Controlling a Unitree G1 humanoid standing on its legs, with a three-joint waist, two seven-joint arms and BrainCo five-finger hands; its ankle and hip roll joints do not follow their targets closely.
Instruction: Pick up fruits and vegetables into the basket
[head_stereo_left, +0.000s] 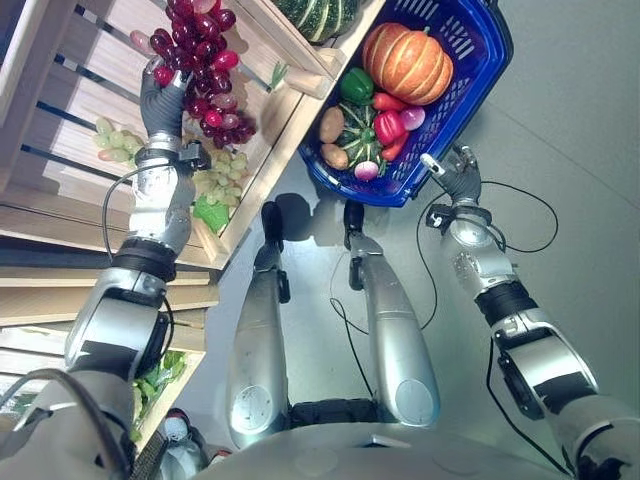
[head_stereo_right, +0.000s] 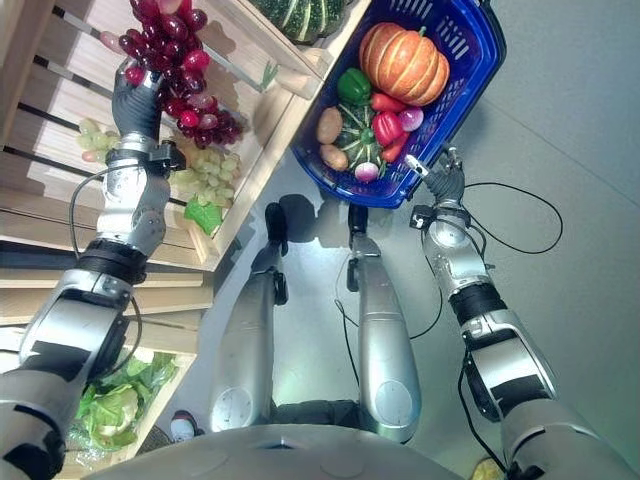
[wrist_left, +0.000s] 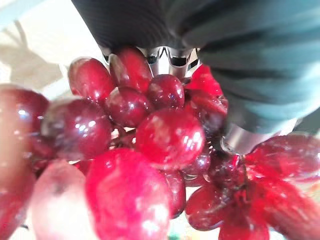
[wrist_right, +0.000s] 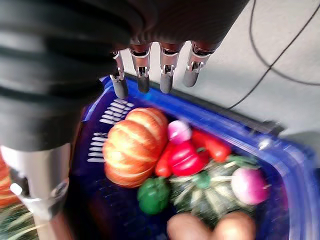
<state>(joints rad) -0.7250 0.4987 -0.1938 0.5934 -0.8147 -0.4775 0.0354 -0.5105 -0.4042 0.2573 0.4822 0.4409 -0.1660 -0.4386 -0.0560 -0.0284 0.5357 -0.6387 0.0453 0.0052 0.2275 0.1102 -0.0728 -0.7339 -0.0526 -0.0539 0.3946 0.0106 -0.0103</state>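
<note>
The left hand is up in the wooden crate, its fingers closed around a bunch of red grapes that hangs from the hand above the crate's slats. In the left wrist view the red grapes press right against the fingers, though exactly how the fingers wrap the stem is hard to make out. Green grapes lie in the crate just beside the hand, under the red bunch. To the right, a blue basket holds an orange pumpkin, a green pepper, a red pepper, a striped green squash, a potato and a radish. The right hand is at the basket's near rim with fingers straight and relaxed, holding nothing.
</note>
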